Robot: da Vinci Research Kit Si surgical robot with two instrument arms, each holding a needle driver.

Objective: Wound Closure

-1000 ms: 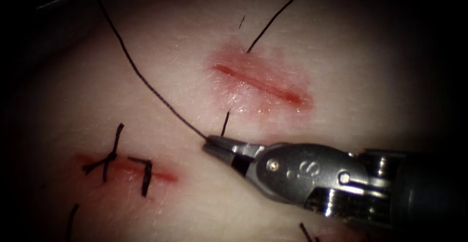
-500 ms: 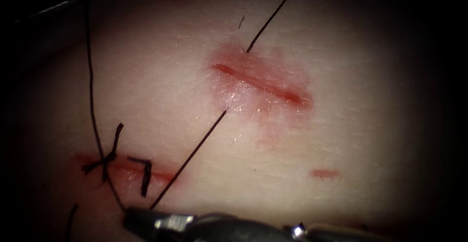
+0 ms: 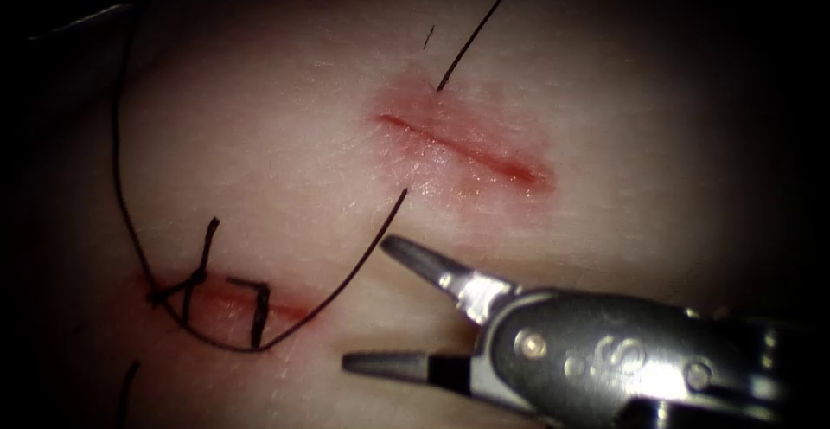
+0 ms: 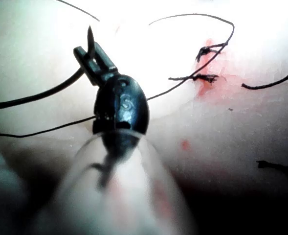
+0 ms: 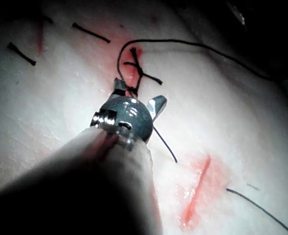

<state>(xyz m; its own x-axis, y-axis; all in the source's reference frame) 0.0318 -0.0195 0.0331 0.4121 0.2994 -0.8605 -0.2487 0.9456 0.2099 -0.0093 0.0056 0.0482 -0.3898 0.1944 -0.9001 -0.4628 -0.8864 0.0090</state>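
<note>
Progress: the lower-left cut is already carrying tied stitches with short cut ends of thread standing up from it, so that wound is looking closed. The upper cut is still lying open and red, with thread entering the tissue at its far edge and coming out again at its near edge; judged unfinished, no knot on it yet

Right hand is sitting with its jaws spread wide, holding nothing. One tip is lying just beside the slack loop of thread that is running from the near edge of the open cut, ahead of the hand, round over the stitched cut. Compared with half a second ago, when this hand was pulling the thread taut, the thread is now lying loose

Left hand is gripping the needle close to its point, jaws closed on it, clear of the tissue, with thread trailing off behind the hand
</note>
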